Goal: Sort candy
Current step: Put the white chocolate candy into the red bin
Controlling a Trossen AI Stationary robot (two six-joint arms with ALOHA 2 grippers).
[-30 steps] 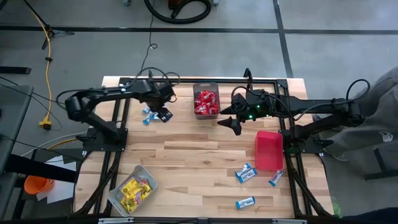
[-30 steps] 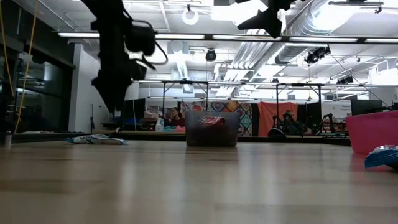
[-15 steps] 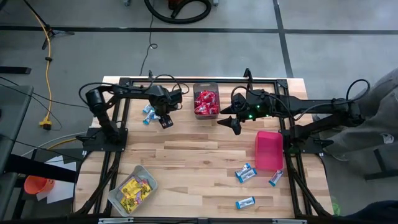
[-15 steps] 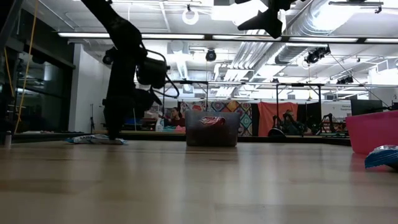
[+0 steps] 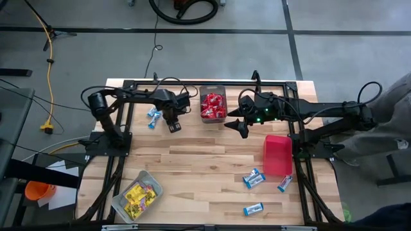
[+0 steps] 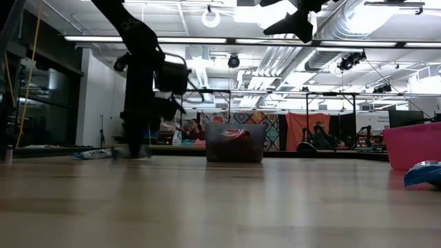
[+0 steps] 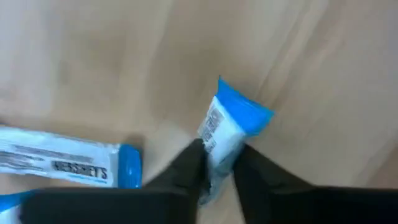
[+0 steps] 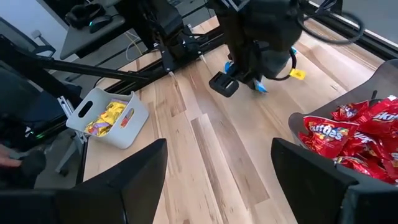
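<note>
My left gripper (image 5: pixel 172 125) is down at the table's far left part, shut on a blue-and-white candy (image 7: pixel 231 121) that lies on the wood. A second blue-and-white candy (image 7: pixel 62 164) lies beside it, and more (image 5: pixel 153 115) are next to the gripper. My right gripper (image 5: pixel 241 126) hangs open above the table beside the dark mesh bin (image 5: pixel 212 102) of red candy, with nothing between its fingers. Yellow candy fills the grey bin (image 5: pixel 136 194). My left gripper pinches one end of the blue-and-white candy (image 7: pixel 217 155) between its two fingers (image 7: pixel 189 167). The fingers come from above and point down, one on each long side of the packet. The packet's other end (image 7: pixel 245 112) lies flat on the table.
A red bin (image 5: pixel 277 154) stands at the right. Four blue-and-white candies (image 5: pixel 253 178), (image 5: pixel 284 184), (image 5: pixel 253 208) lie in front of it. Bare wood spreads across the table's middle. A person's clothing (image 5: pixel 392 122) shows at the right edge.
My left gripper has come down from well above the table to the wood beside the blue-and-white candies, then shifted a little toward the mesh bin. My right gripper has kept still.
</note>
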